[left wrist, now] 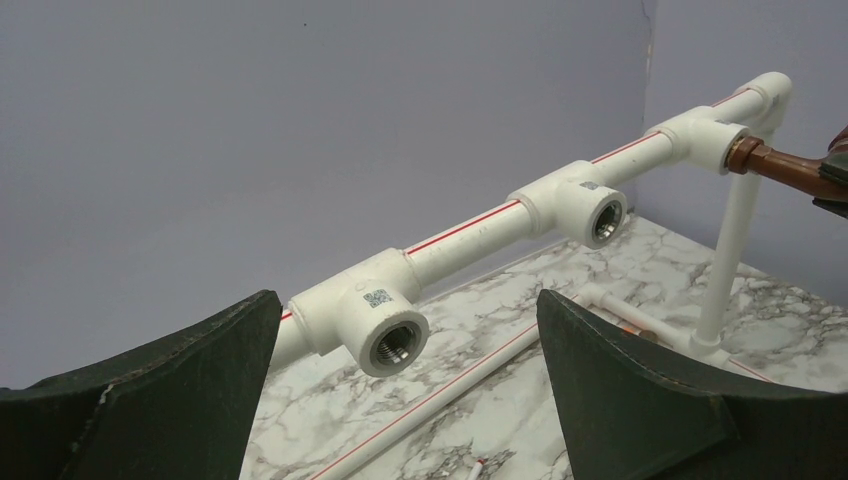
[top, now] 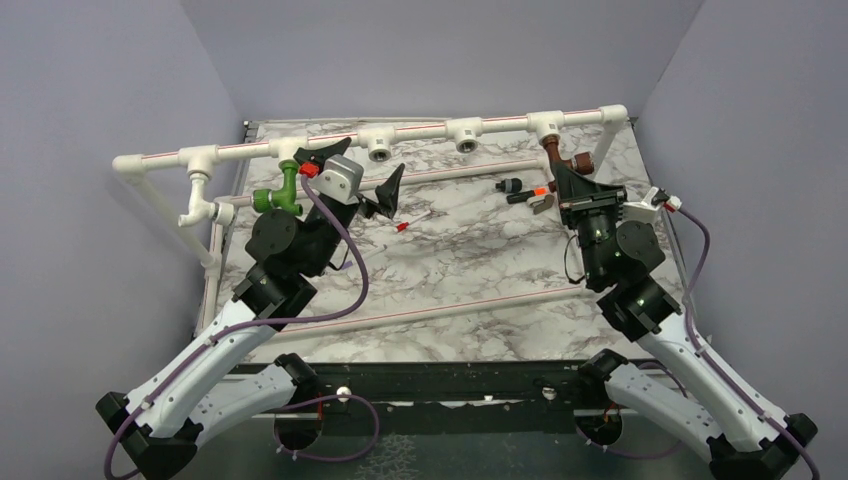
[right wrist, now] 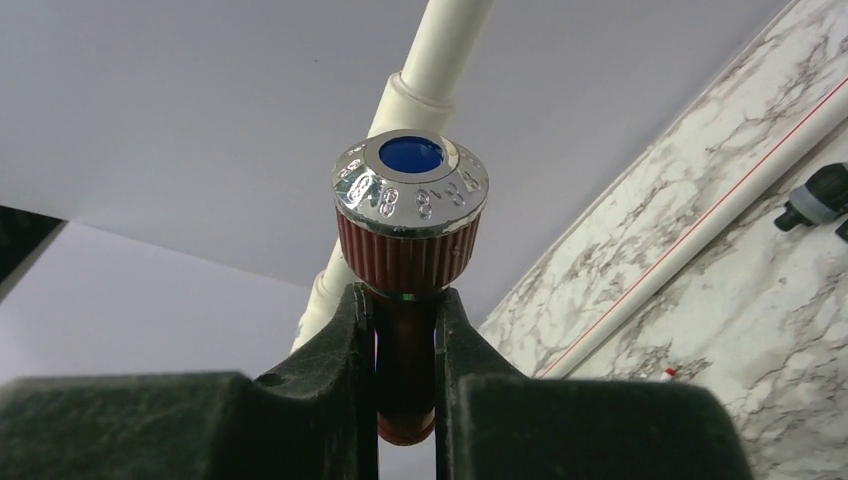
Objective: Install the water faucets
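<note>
**Seating the copper faucet squarely**

Our right gripper (right wrist: pixel 405 300) is pinched on the copper-coloured faucet (right wrist: pixel 408 225) just beneath its ribbed red knob with the shiny embossed cap, at the overhead frame's upper right. We should turn steadily, keeping the stem in line with the smooth white T-fitting (left wrist: pixel 700 140). Our left gripper (left wrist: pixel 408 330) stands spread wide. The glossy green faucet (top: pixel 280 192) hangs upper left.

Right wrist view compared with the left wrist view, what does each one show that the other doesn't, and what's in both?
Only right wrist: the right gripper shut on the reddish-brown copper-coloured faucet, whose chrome knob has a blue cap. Only left wrist: the open left gripper and two empty white T-fittings with threaded metal sockets. Both: that faucet, the white pipe frame, the marble tabletop.
</note>
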### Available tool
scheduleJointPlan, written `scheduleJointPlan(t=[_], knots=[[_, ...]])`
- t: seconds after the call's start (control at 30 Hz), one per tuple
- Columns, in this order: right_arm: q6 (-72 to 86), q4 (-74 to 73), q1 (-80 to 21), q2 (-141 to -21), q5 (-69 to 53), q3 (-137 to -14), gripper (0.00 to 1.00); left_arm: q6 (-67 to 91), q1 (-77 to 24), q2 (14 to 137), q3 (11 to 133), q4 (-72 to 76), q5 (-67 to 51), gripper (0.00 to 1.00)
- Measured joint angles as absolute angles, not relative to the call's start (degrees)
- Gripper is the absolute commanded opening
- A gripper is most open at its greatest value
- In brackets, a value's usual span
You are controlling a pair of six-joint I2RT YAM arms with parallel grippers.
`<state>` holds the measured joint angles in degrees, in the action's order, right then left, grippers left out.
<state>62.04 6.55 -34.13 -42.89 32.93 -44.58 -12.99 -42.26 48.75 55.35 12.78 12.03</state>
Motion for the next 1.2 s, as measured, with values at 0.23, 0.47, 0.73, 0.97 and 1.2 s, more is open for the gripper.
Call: scheduleJointPlan(t=[0.23, 0.47, 0.73, 0.97, 1.2], knots=[[72.8, 12.0, -34.0, -42.4, 33.4, -40.7, 0.0, -13.0, -42.5, 48.8, 55.4, 12.8, 12.0, 0.99], [81.0, 12.4, -33.9, -42.5, 33.4, -40.4, 0.0, -13.0, -42.9, 48.8, 55.4, 12.8, 12.0, 0.99], [86.0, 10.5, -33.7, -44.8, 33.5, -42.7, 0.01, -13.0, -42.9, 48.8, 55.4, 12.8, 12.0, 0.99], [86.8, 10.2, -33.6, -47.1, 35.4, -44.3, 0.0, -13.0, -42.9, 48.8, 55.4, 12.8, 12.0, 0.99], [86.8, 10.2, -33.6, -47.9, 36.4, -44.8, 0.02, -13.0, -42.9, 48.8, 55.4, 12.8, 12.0, 0.99]])
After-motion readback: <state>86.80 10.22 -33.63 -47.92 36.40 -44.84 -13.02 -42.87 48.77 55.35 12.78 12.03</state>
